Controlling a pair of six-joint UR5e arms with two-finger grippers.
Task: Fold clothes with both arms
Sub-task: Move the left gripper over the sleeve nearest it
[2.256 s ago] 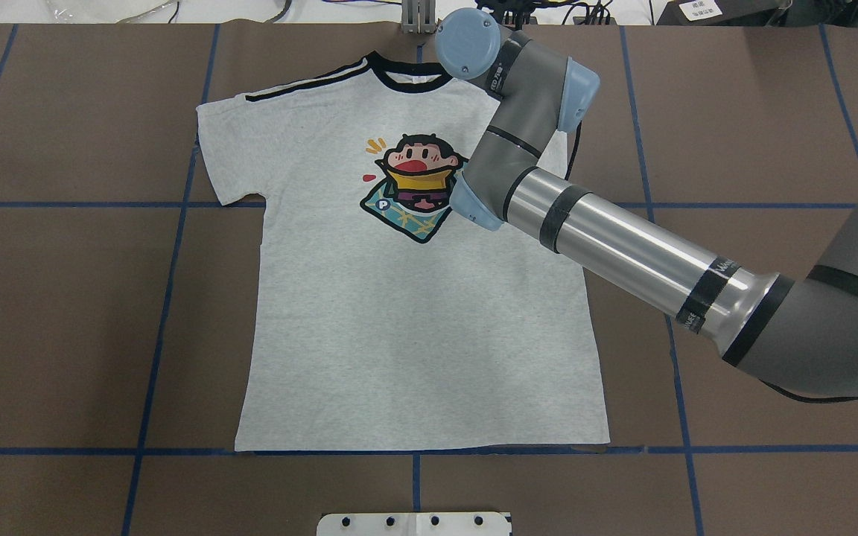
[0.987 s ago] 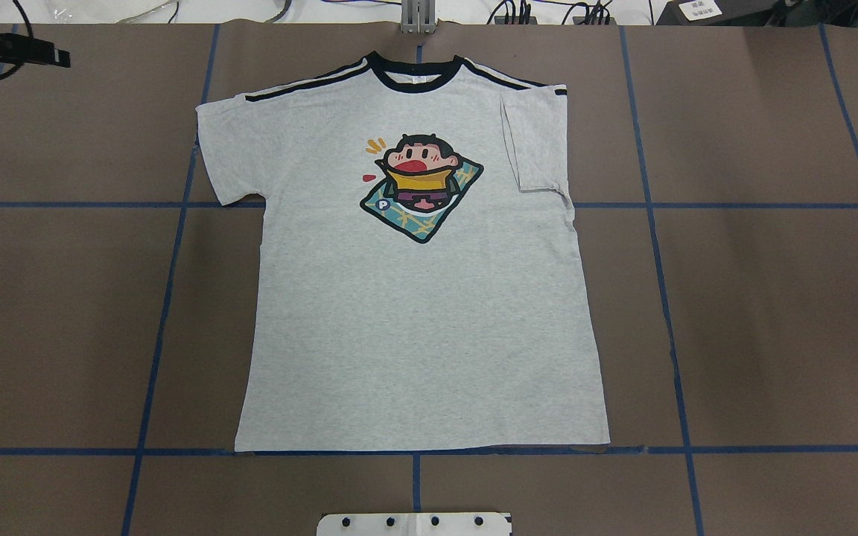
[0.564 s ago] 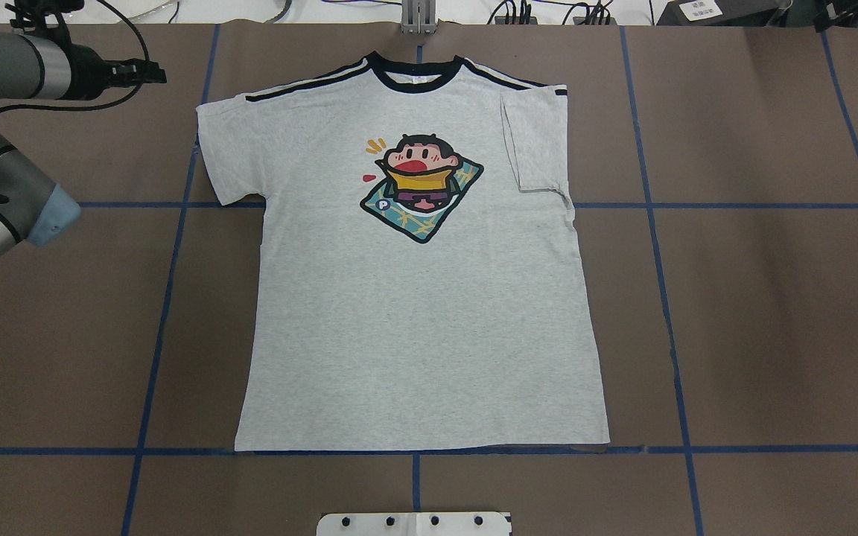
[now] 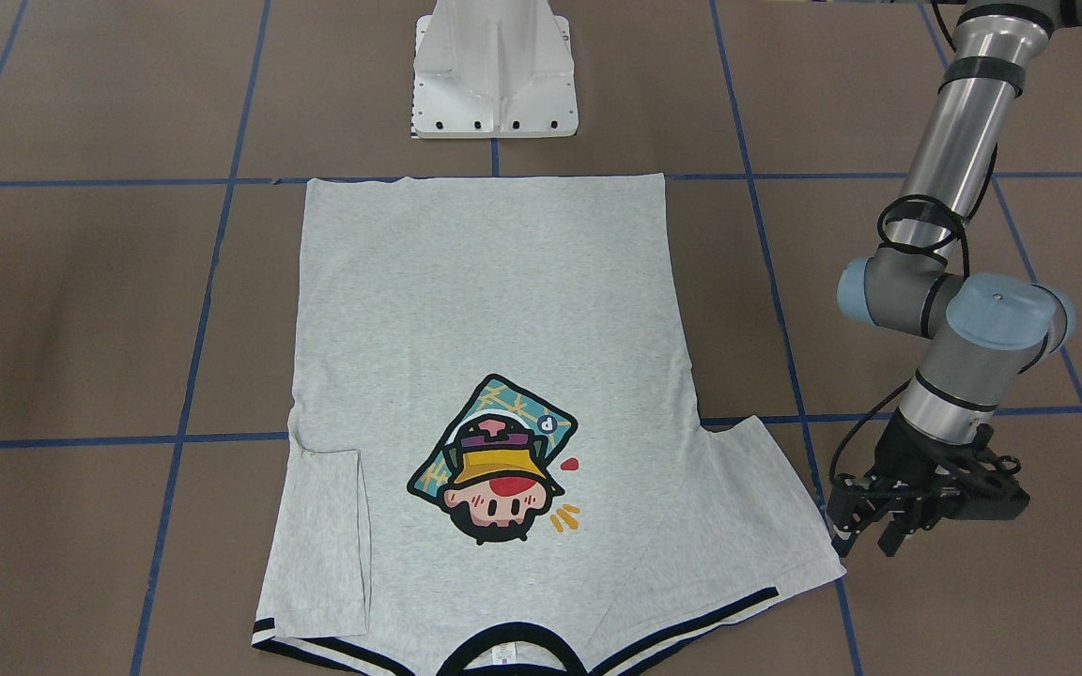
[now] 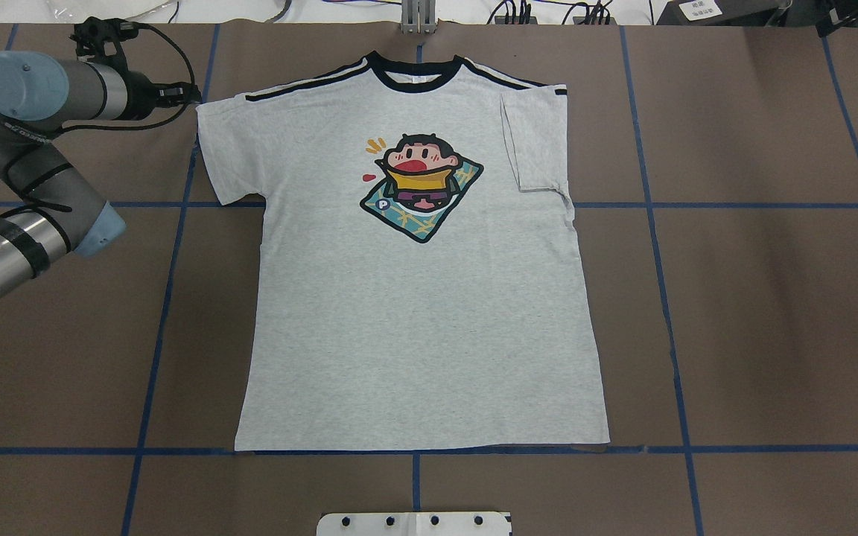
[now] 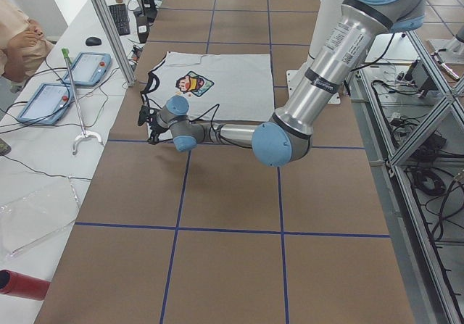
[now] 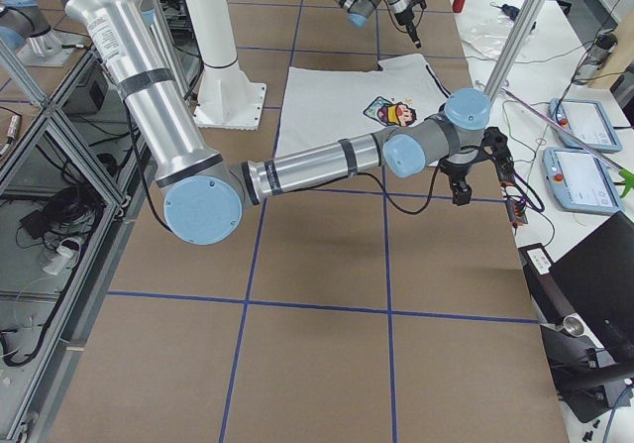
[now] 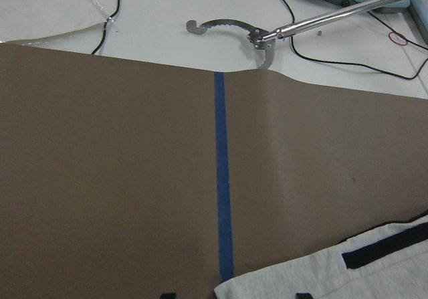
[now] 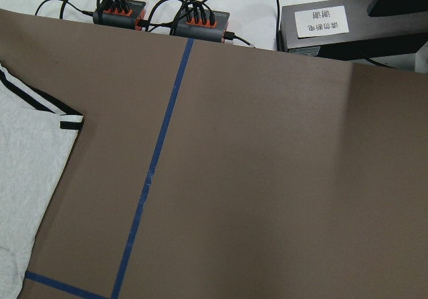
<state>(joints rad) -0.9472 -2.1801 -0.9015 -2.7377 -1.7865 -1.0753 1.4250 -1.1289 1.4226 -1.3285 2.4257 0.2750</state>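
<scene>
The light grey T-shirt (image 5: 414, 320) lies flat and face up on the brown table, its black collar (image 5: 414, 74) at the far edge. The sleeve on the robot's right (image 5: 537, 141) is folded in over the chest. The other sleeve (image 5: 228, 149) is spread out. My left gripper (image 4: 868, 540) is open, low over the table just outside that sleeve's striped corner (image 8: 334, 279). My right gripper (image 5: 850, 15) is beyond the far right corner, away from the shirt, and wide open. The right wrist view shows mostly bare table beside the shirt's striped shoulder edge (image 9: 67, 122).
The white pedestal base (image 4: 494, 70) stands at the near edge behind the hem. Blue tape lines (image 5: 168, 298) grid the table. Past the far edge lie a metal grabber tool (image 8: 267, 35), power strips (image 9: 160, 15) and teach pendants (image 6: 65, 81). A person (image 6: 18, 38) sits there.
The right arm pulled off the shirt to the far right, leaving its sleeve folded in. The left arm came in from the left, up to the spread sleeve's corner.
</scene>
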